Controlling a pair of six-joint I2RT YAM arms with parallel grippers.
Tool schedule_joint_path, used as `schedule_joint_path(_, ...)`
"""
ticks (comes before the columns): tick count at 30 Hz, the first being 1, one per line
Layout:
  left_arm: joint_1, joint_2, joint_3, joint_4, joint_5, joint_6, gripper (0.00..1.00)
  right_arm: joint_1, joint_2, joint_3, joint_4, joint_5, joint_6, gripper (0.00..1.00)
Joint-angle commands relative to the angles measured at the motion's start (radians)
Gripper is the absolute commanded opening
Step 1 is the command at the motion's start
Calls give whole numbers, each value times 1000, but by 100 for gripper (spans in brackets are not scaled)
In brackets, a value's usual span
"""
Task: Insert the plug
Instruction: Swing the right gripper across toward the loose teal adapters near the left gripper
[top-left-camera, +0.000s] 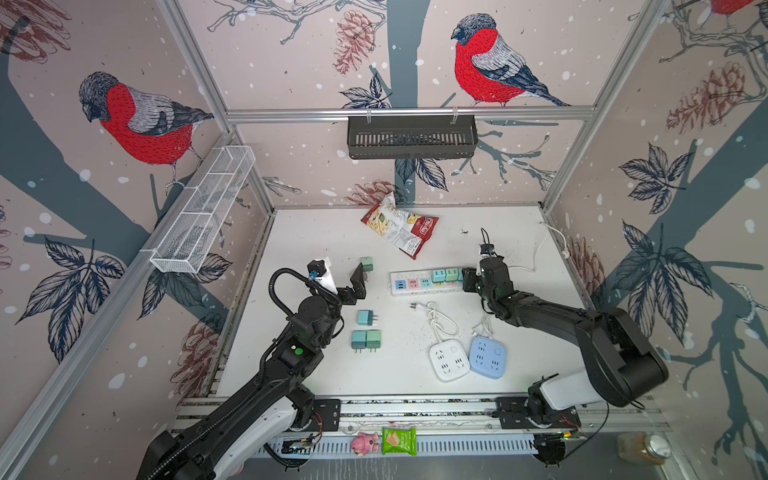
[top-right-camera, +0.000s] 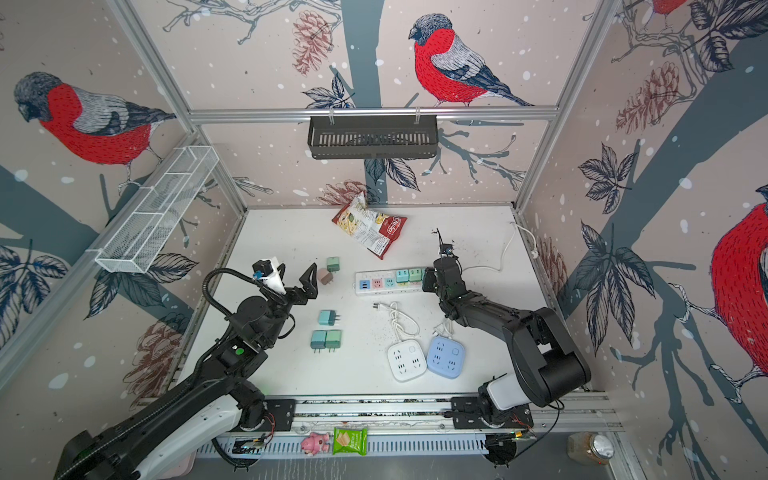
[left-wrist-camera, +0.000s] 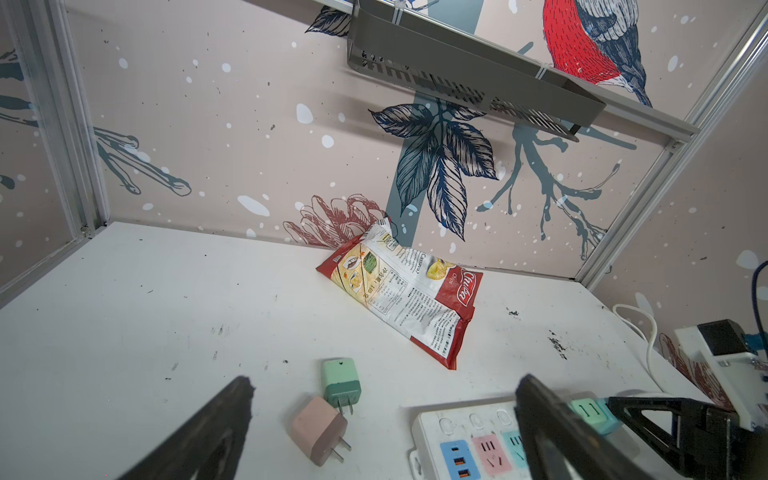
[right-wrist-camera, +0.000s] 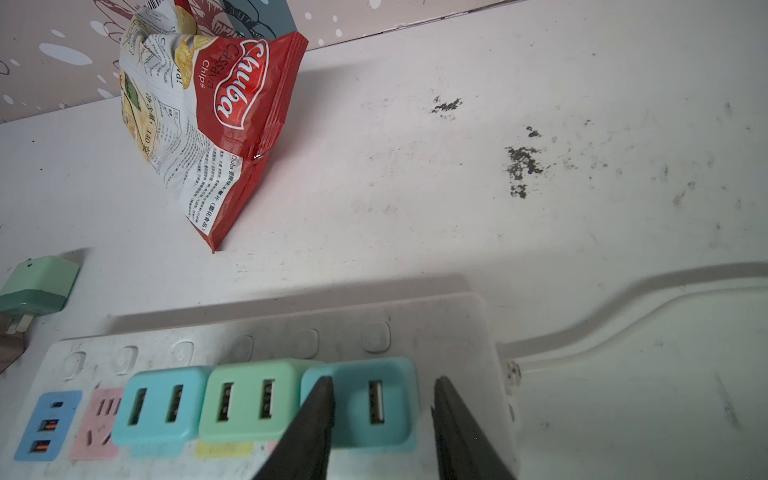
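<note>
Broadly, in both top views the right gripper (top-left-camera: 465, 279) sits over the end of the strip (top-left-camera: 419, 291) on its own arm's side, while the left gripper (top-right-camera: 297, 272) hovers off the strip's opposite end, above a pink plug (top-right-camera: 325, 276) and a green plug (top-right-camera: 333, 264) lying loose on the tabletop (top-left-camera: 311, 232). From the left wrist, that gripper's jaws are spread wide and hold nothing; the pink plug lies on its side roughly between them, the green plug just beside it, and I cannot tell if they touch. It seems best parked there, clear of the strip. From the right wrist, the end plug (right-wrist-camera: 376, 403), the task's thing, stands in the strip's last socket by the cord (right-wrist-camera: 590, 340), touching its green neighbour (right-wrist-camera: 249, 399) and looking level with it. The right jaws stand apart, one overlapping the plug's edge nearest the neighbour, the other just clear of its outer edge; no clamp shows. I judge the step to be seating this plug. To do it well, centre the jaws on the plug and push straight down along the prongs with no sideways lean, since the neighbour leaves no room and the strip lies loose and could slide; whether the prongs are fully home is hidden, so go by the tops lining up.
</note>
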Motion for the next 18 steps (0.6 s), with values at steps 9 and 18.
schedule_joint_path(9, 1, 11, -2, 27, -63, -1, 98, 81, -280, -51, -152, 137, 18, 49)
schedule_joint_path(18, 7, 17, -9, 8, -181, -58, 98, 292, -472, -83, -140, 100, 20, 55)
